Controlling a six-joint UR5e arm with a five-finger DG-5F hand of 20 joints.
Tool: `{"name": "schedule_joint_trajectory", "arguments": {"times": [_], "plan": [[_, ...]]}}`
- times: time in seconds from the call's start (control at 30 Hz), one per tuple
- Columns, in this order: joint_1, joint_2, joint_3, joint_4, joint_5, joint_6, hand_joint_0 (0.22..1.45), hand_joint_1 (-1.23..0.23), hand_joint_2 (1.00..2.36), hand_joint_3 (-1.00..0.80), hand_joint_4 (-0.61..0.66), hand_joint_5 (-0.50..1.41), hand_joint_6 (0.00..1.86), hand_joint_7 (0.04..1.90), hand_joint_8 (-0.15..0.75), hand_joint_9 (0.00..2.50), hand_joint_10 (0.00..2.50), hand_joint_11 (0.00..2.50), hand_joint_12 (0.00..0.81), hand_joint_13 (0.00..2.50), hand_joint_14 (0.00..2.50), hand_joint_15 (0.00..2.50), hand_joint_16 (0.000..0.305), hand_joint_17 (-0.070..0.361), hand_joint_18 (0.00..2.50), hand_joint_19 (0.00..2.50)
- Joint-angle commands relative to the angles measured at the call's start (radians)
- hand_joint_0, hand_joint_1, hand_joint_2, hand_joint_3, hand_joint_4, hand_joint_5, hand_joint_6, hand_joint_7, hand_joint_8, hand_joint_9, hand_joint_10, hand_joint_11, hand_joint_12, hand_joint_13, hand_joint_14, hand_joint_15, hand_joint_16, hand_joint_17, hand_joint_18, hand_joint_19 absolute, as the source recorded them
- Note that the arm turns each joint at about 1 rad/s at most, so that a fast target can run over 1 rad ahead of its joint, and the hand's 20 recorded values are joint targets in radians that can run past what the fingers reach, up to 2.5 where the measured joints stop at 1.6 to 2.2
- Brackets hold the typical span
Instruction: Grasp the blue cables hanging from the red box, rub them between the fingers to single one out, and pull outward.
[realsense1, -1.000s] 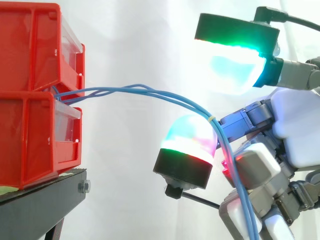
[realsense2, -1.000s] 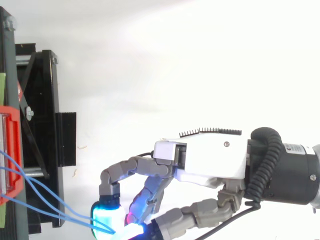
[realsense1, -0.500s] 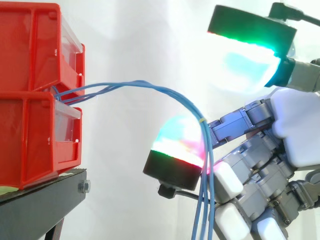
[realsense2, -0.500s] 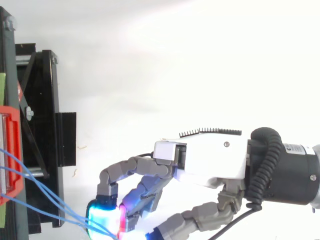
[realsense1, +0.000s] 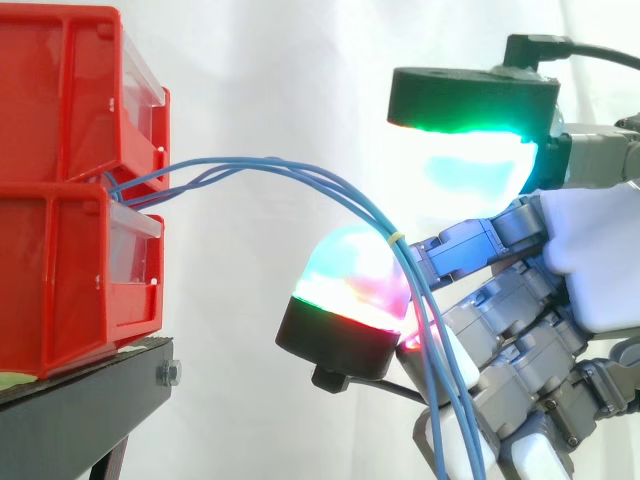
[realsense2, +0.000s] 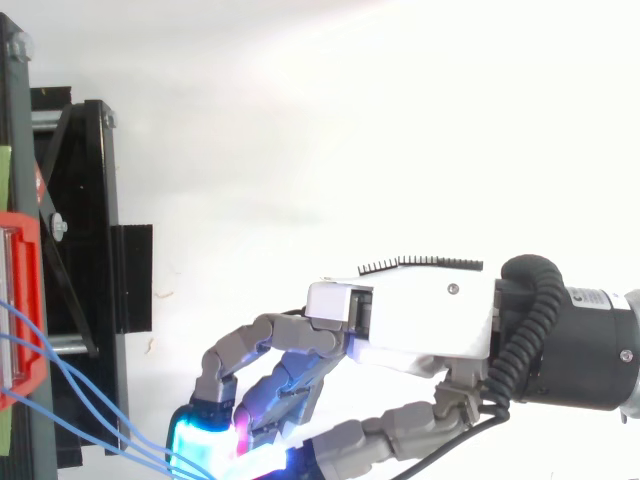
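We see the blue cables (realsense1: 399, 249) arching from between the red bins (realsense1: 60, 200) to the hand (realsense1: 590, 262), whose curled fingers (realsense1: 345, 280) pinch them. They look light, limp and slick, so pinch near the bend.

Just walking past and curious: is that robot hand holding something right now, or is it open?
The hand is closed, pinching the blue cables between its glowing fingertips.
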Motion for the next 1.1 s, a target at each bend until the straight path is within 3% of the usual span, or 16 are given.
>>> {"name": "schedule_joint_trajectory", "arguments": {"times": [0.0, 0.23, 0.4, 0.57, 0.93, 1.07], "plan": [[0.0, 0.0, 0.002, 0.0, 0.0, 0.0, 0.59, -0.65, 1.01, -0.2, 0.28, -0.16, 0.81, 0.87, 0.407, 0.82, 0.01, 0.76, 0.474, 0.87, 0.01, 0.46, 0.066, 0.148, 0.94, 0.47], [-0.003, 0.0, 0.011, -0.003, 0.0, 0.0, 0.59, -0.67, 1.01, -0.19, 0.3, -0.14, 0.73, 0.95, 0.408, 0.82, 0.01, 0.74, 0.48, 0.87, 0.01, 0.46, 0.067, 0.151, 0.95, 0.47], [-0.003, 0.0, 0.02, -0.003, 0.0, 0.0, 0.56, -0.75, 1.01, -0.37, 0.23, -0.16, 0.78, 0.95, 0.375, 0.81, 0.01, 0.78, 0.438, 0.84, 0.02, 0.48, 0.058, 0.13, 0.88, 0.49], [-0.003, 0.0, 0.021, -0.003, 0.0, 0.0, 0.54, -0.79, 1.0, -0.5, 0.26, -0.16, 0.83, 0.94, 0.383, 0.87, 0.01, 0.81, 0.438, 0.89, 0.02, 0.47, 0.058, 0.13, 0.94, 0.48], [-0.003, 0.0, 0.021, -0.003, 0.0, 0.0, 0.55, -0.84, 1.0, -0.5, 0.26, -0.13, 0.87, 1.03, 0.393, 1.0, 0.01, 0.89, 0.435, 0.97, 0.02, 0.48, 0.055, 0.125, 1.01, 0.46], [-0.003, 0.0, 0.02, -0.003, 0.002, 0.0, 0.61, -0.85, 1.0, -0.47, 0.21, -0.12, 0.87, 1.09, 0.385, 1.01, 0.01, 0.88, 0.426, 0.98, 0.02, 0.49, 0.054, 0.121, 1.01, 0.46]]}}
